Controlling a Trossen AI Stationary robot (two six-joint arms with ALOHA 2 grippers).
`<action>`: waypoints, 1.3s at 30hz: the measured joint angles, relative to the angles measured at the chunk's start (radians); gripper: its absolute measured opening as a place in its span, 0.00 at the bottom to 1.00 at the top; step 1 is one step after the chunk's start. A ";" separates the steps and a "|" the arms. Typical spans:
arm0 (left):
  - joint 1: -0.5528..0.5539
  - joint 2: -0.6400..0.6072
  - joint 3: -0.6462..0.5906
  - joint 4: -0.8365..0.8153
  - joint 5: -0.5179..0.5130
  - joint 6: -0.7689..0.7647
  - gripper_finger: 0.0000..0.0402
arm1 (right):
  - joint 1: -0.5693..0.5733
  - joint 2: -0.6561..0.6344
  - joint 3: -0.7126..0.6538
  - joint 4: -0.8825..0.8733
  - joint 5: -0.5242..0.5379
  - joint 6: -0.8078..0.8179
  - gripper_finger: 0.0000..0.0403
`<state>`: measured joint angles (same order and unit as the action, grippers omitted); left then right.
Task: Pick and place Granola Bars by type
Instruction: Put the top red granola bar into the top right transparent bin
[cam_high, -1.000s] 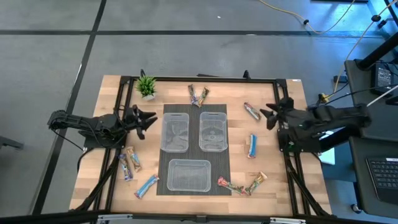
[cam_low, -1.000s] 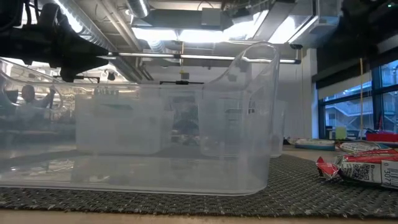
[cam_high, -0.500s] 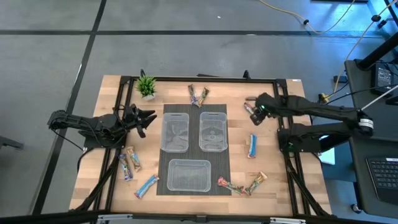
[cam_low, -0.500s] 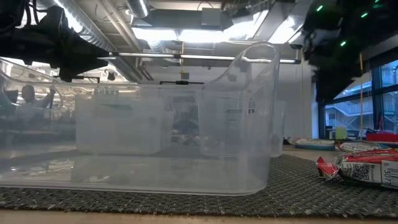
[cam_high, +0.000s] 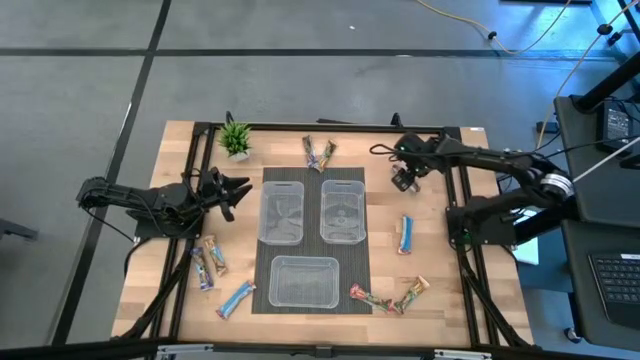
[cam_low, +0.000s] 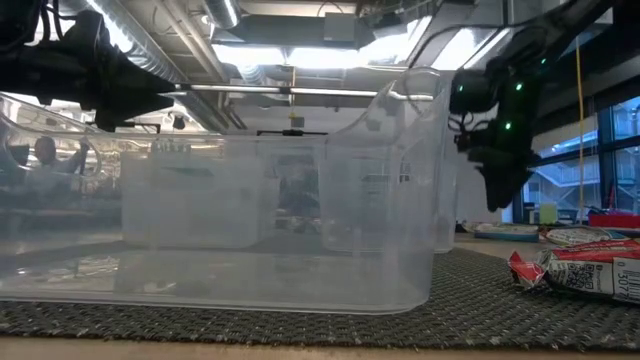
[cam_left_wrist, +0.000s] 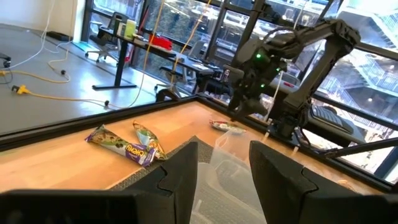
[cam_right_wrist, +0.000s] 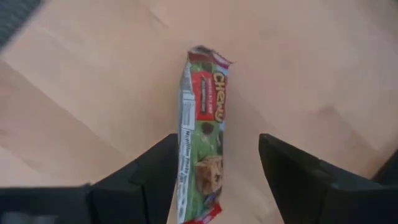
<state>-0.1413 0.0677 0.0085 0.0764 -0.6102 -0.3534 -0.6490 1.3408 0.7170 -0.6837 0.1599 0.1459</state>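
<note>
— Where is the right gripper (cam_high: 404, 181)?

— It hangs over the far right part of the wooden table (cam_high: 180, 250), to the right of the three clear plastic bins (cam_high: 305, 235). Its fingers (cam_right_wrist: 146, 180) are spread apart, and a red-and-green Chewy bar (cam_right_wrist: 202, 134) lies on the wood between them, not yet gripped.

— And the left one?

— The left gripper (cam_high: 238, 194) waits at the left side of the table, just beside the left bin, with its jaws parted and nothing in them.

— How are the other granola bars placed?

— Two dark-wrapped bars (cam_high: 319, 153) lie crossed at the far edge, near the small green plant (cam_high: 235, 139). A blue-white bar (cam_high: 406, 234) rests to the right of the bins. A red bar (cam_high: 365, 296) and a tan bar (cam_high: 412, 294) sit at the near right. At the near left are a tan bar and a blue one side by side (cam_high: 207, 262), and another blue-white bar (cam_high: 235, 298). All three bins are empty.
</note>
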 joint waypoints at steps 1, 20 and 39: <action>0.000 0.000 0.000 -0.002 0.000 0.000 0.35 | -0.006 0.019 0.000 0.008 -0.003 -0.001 0.56; 0.000 0.000 0.000 -0.002 -0.004 0.053 0.35 | -0.059 0.211 0.004 0.048 -0.103 -0.024 0.34; 0.000 0.000 0.000 -0.001 -0.003 0.053 0.35 | 0.012 0.007 0.014 0.017 -0.349 0.106 0.12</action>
<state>-0.1410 0.0681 0.0082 0.0753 -0.6137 -0.3005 -0.6365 1.3473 0.7312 -0.6668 -0.1890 0.2521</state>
